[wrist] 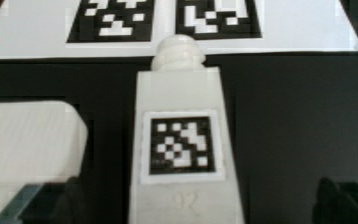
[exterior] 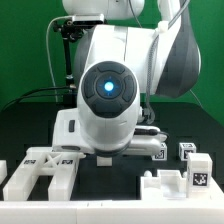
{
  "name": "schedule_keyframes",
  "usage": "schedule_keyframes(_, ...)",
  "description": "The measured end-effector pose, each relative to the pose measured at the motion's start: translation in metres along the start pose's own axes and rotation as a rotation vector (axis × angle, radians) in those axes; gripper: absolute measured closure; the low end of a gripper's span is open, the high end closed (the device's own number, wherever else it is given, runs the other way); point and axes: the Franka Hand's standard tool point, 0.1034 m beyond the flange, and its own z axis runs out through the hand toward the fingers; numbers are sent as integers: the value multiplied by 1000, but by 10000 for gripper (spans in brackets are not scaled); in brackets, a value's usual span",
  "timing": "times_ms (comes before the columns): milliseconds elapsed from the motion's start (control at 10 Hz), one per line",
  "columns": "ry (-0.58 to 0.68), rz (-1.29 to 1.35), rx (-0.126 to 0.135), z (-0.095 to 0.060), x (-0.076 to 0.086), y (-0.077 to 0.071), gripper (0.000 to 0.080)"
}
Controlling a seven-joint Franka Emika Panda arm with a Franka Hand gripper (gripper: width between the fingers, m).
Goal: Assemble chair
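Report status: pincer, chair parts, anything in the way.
Pincer open, holding nothing. Tagged chair post lies between its fingers, ungripped. Another white part close beside the post; marker board past its tip.

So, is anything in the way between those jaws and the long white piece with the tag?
Nothing visible. In the wrist view the post lies centred below the open jaws, bare table to its right. Another white part lies beside it, apart.

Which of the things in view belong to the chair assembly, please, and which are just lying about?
Chair parts:
- slotted panel
- square post, tagged
- blocky part, tagged

Not chair parts:
- marker board
- black table
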Motion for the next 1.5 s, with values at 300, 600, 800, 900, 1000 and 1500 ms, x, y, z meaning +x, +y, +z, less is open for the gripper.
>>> schedule_keyframes(300,0,0,0,0,0,1,409)
schedule_keyframes(600,0,1,0,0,0,1,514)
schedule_keyframes(800,0,1,0,0,0,1,514)
schedule_keyframes(900,0,1,0,0,0,1,514)
schedule_keyframes(1000,0,1,0,0,0,1,514)
schedule_keyframes(1500,77,13,110,-61,-19,-3,514)
